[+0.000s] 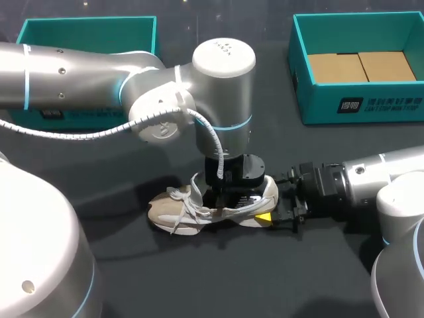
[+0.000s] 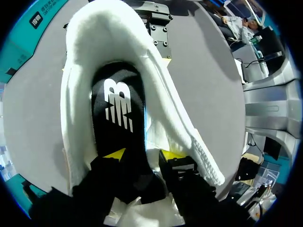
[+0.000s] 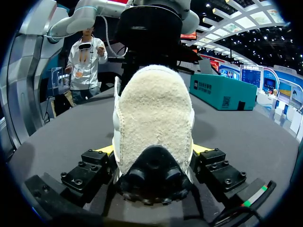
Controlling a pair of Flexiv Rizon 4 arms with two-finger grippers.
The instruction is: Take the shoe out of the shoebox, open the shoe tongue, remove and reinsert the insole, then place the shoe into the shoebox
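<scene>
**Two grips on one shoe, the insole step in hand**

Two arms met at the shoe (image 1: pixel 192 212), which lay on its sole on the dark table (image 1: pixel 199 285), out of both teal boxes and well apart from them. One box (image 1: pixel 40 26) stood at the far left. The other (image 1: pixel 361 109), at the far right, showed a brown cardboard floor.

The right gripper (image 3: pixel 154 150) came in low from behind the heel, with its jaws clamped on the shoe's heel from both sides. The left gripper (image 2: pixel 144 155) pointed straight down into the shoe's mouth. Its yellow tips sat hard against either side of the black insole (image 2: pixel 118 109), so its jaws looked closed on the front part of that insole. The insole's heel end lay flat inside the shoe. The white laces (image 1: pixel 180 199) hung loose over the toe side.

By my reading, the first step was done, since the shoe was out of its box. The mouth gaped wide enough for the gripper to enter, so the tongue also seemed to be opened. The insole work was under way, but I could not tell whether it was being pulled out or pushed back in. Putting the shoe back into the box was not yet done.
</scene>
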